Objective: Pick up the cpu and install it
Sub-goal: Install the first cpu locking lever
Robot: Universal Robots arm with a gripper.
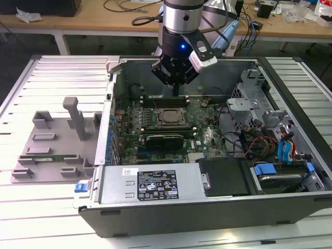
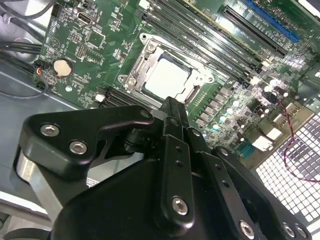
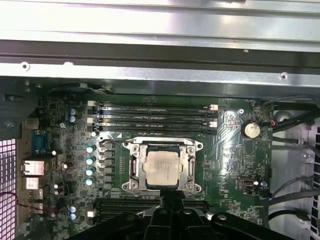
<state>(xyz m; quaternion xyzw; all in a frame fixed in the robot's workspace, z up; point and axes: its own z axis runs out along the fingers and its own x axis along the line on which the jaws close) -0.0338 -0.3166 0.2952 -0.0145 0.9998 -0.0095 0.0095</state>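
The cpu (image 3: pixel 162 167), a square silvery chip, lies flat inside the metal socket frame (image 3: pixel 131 166) on the green motherboard (image 1: pixel 205 136) of the opened computer case. It also shows in the exterior view as the cpu (image 1: pixel 168 117) and in the second wrist view as the cpu (image 2: pixel 167 77). My gripper (image 1: pixel 176 92) hangs above the board just behind the socket, toward the case's rear wall. Its black fingers (image 2: pixel 172 107) are together, shut on nothing, with the tip (image 3: pixel 172 196) near the socket's edge and apart from the chip.
Memory slots (image 3: pixel 155 116) run beside the socket. A black heatsink-like block (image 1: pixel 165 139) sits in front of it. A drive cage with coloured cables (image 1: pixel 270 140) fills the exterior view's right. A labelled metal box (image 1: pixel 155 184) lies in front, and a grey fixture tray (image 1: pixel 52 140) lies outside on the left.
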